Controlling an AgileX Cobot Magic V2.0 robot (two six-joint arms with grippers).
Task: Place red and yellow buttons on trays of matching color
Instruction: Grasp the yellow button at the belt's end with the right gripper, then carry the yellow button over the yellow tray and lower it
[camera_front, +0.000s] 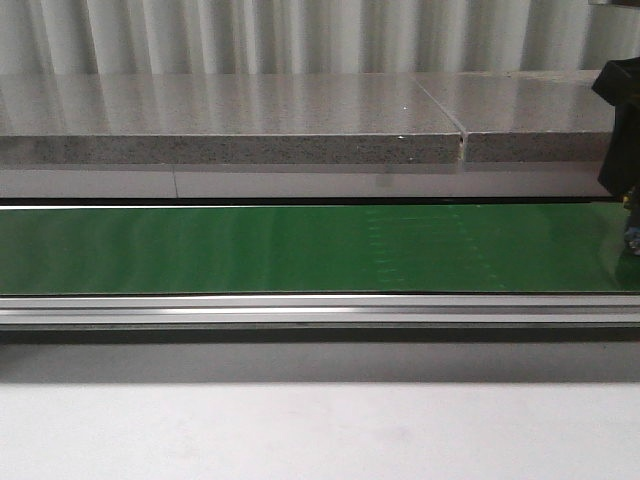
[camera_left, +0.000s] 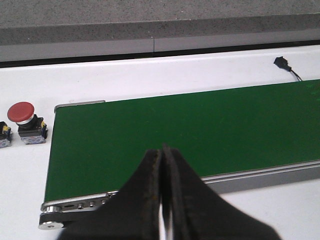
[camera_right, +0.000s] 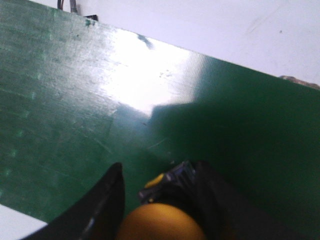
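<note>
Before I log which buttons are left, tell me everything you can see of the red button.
The red button shows only in the left wrist view. It has a glossy red mushroom cap on a black collar, above a dark block base with yellow marks. It stands upright on the white table, just off the green belt's end. A partly cropped similar block stands beside it. Nothing grips it.

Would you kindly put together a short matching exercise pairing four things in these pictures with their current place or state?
Things:
1. red button
2. yellow button
3. left pincer
4. black connector

Places or states:
A. held between the right pincer's fingers, over the green belt
B. shut, holding nothing
C. on the white table, beyond the belt's far edge
D. standing on the white table, just past the belt's end

Pairs: 1-D, 2-A, 3-B, 4-C
</note>
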